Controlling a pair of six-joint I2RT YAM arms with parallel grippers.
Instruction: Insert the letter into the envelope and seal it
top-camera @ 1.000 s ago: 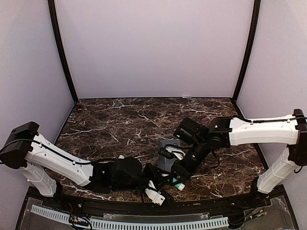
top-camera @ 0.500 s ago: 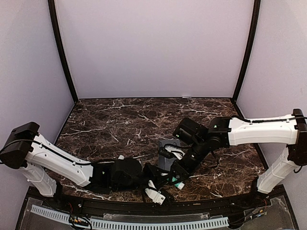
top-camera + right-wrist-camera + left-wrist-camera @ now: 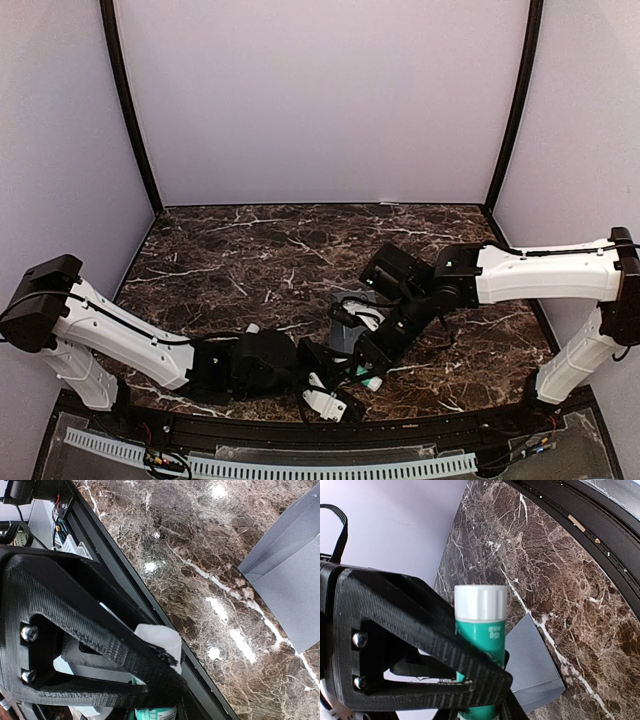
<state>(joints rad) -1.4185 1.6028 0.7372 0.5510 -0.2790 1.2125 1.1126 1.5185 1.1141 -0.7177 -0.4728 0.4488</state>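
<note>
A white-capped green glue stick (image 3: pixel 481 630) stands between the fingers of my left gripper (image 3: pixel 487 690), which is shut on its green body. My right gripper (image 3: pixel 165 680) is shut on the stick's green body, with the white end showing above it. From above, both grippers meet over the glue stick (image 3: pixel 368 380) near the table's front edge: the left gripper (image 3: pixel 335 385) from the left, the right gripper (image 3: pixel 372 355) from the right. The blue-grey envelope (image 3: pixel 532 665) (image 3: pixel 295 580) lies flat on the marble just behind them, partly covered by the right arm (image 3: pixel 350 312). The letter is out of view.
A black rail (image 3: pixel 150 610) (image 3: pixel 600 510) runs along the marble table's (image 3: pixel 260 250) near edge right beside the grippers. Purple walls close in the back and both sides. A white slotted cable duct (image 3: pixel 250 465) lies below the rail.
My right gripper has edged slightly down and left onto the glue stick's green body and its jaws have narrowed a little. The left arm has stayed still.
</note>
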